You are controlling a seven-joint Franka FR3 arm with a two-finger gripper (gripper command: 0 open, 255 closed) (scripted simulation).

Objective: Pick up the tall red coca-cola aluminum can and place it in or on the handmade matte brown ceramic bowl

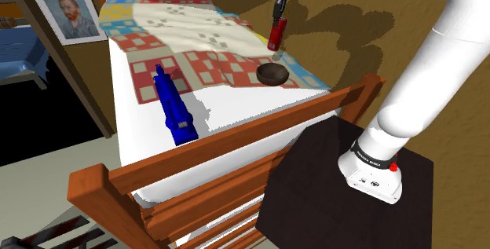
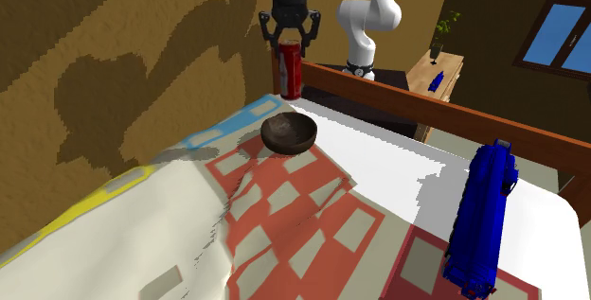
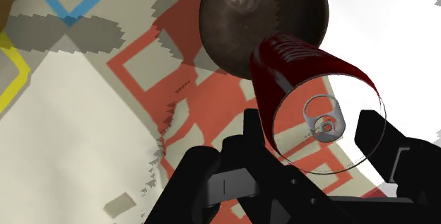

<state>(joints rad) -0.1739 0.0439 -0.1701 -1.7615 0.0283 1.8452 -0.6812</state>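
My black gripper (image 1: 277,21) is shut on a tall red can (image 1: 276,35), clasping it near its top and holding it upright. In the second exterior view the can (image 2: 289,69) hangs above the dark brown bowl (image 2: 289,132). The bowl (image 1: 272,73) rests empty on the patchwork quilt near the bed's edge. Along the gripper (image 3: 314,127) I look down on the can's silver lid, with the can (image 3: 293,63) partly covering the bowl (image 3: 240,18). One finger (image 3: 249,127) presses on each side.
A long blue object (image 1: 174,110) lies on the white sheet (image 1: 228,114) near the wooden footboard (image 1: 235,141). A framed portrait (image 1: 69,12) leans at the shoulder view's left. The dark stand (image 1: 314,184) sits beside the bed. A brown wall (image 2: 123,52) runs behind the bowl.
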